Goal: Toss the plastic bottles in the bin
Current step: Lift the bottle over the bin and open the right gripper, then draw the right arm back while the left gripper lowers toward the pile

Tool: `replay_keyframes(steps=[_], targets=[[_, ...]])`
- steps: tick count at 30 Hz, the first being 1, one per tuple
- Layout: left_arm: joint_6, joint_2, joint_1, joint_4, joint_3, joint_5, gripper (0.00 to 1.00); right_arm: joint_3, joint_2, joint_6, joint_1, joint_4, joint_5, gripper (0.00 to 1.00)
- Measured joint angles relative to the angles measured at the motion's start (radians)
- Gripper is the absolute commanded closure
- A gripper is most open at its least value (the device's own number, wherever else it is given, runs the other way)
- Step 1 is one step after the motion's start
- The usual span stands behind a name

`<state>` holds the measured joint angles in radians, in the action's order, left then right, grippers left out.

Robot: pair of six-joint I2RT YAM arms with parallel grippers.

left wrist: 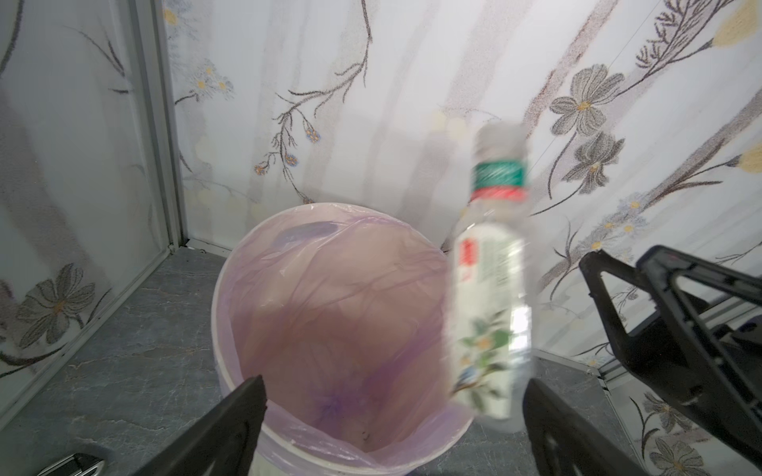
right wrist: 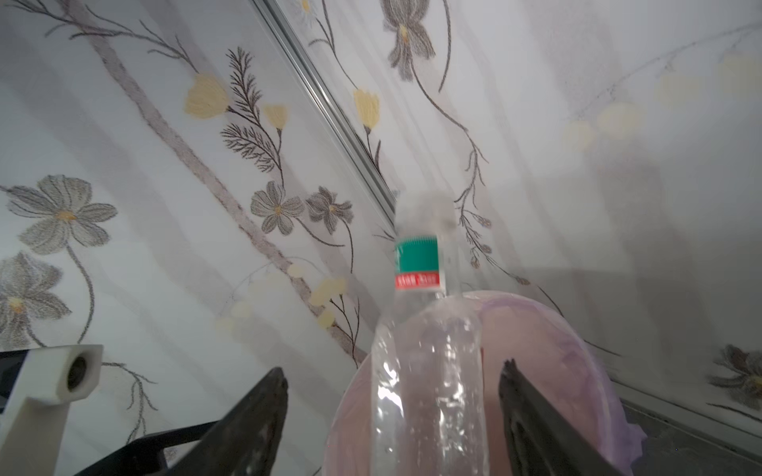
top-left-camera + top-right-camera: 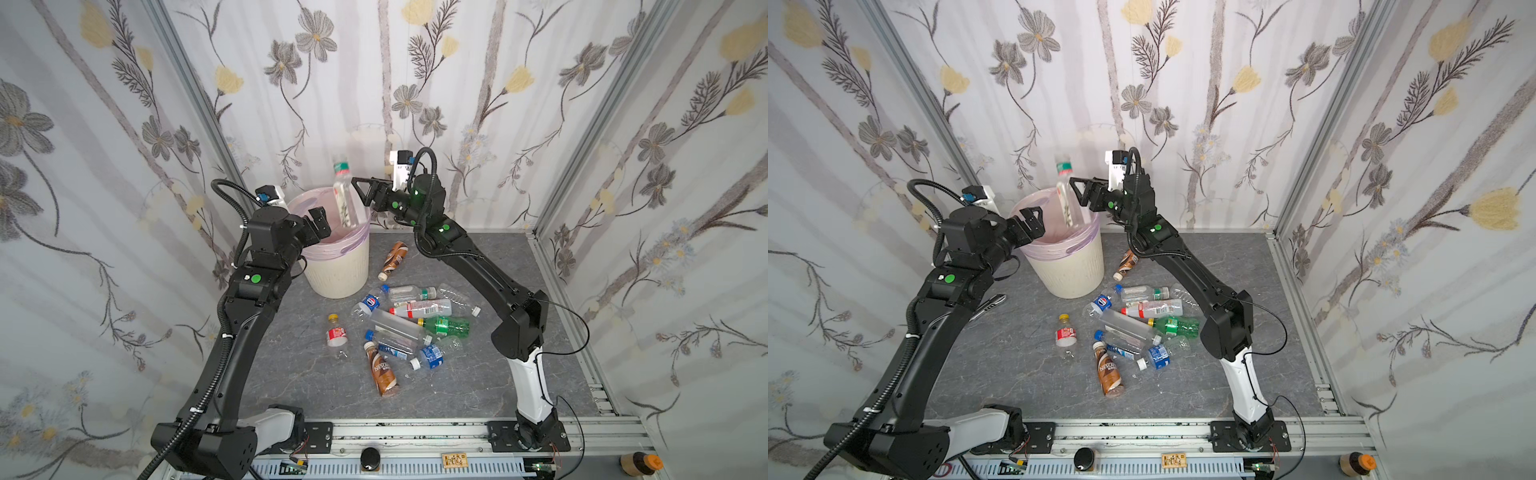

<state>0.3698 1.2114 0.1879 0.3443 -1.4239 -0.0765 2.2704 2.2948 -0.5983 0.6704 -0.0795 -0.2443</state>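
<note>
Black knob (image 3: 370,457): nearest the lens, beside the front rail (image 3: 415,432) that carries both arm bases, well in front of the bin (image 3: 336,278).
Loose bottles (image 3: 411,324): heaped on the grey table (image 3: 478,386) in front of the bin and to its right; a brown coffee bottle (image 3: 394,259) lies just beside the bin's wall.
Clear bottle (image 3: 345,199): upright and blurred, base inside the bin's rim, neck above it.
Right gripper (image 3: 360,192): jaws spread wide at the bin's far-right rim, with a gap to the clear bottle on each side, gripping nothing.
Left gripper (image 3: 318,218): jaws wide and empty over the bin's left rim, partly covering its mouth.
Right forearm (image 3: 478,270): crosses above the heap's right edge.
</note>
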Motion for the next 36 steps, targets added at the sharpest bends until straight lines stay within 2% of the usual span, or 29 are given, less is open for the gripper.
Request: replay_keyframes(steps=[8, 15, 18, 26, 29, 36], targets=[[-0.003, -0.01, -0.005, 0.003, 0.024, -0.014, 0.0, 0.02, -0.059, 0.044, -0.007, 0.013, 0.004, 0.0], [-0.001, -0.01, -0.006, 0.003, 0.04, -0.008, 0.0, 0.014, -0.09, 0.092, -0.011, 0.081, 0.01, 0.0], [0.004, -0.011, -0.006, 0.003, 0.042, 0.011, 0.0, -0.036, -0.136, 0.122, -0.017, 0.091, 0.025, 0.0], [0.031, -0.008, 0.033, 0.005, 0.076, 0.06, 0.0, -0.311, -0.31, 0.21, -0.048, 0.131, 0.103, 0.0], [0.029, 0.0, 0.098, 0.006, 0.08, 0.048, 0.0, -0.457, -0.4, 0.242, -0.067, 0.13, 0.144, 0.0], [-0.031, 0.043, 0.304, 0.01, 0.078, -0.074, 0.0, -0.829, -0.587, 0.26, -0.149, 0.117, 0.211, 0.0]])
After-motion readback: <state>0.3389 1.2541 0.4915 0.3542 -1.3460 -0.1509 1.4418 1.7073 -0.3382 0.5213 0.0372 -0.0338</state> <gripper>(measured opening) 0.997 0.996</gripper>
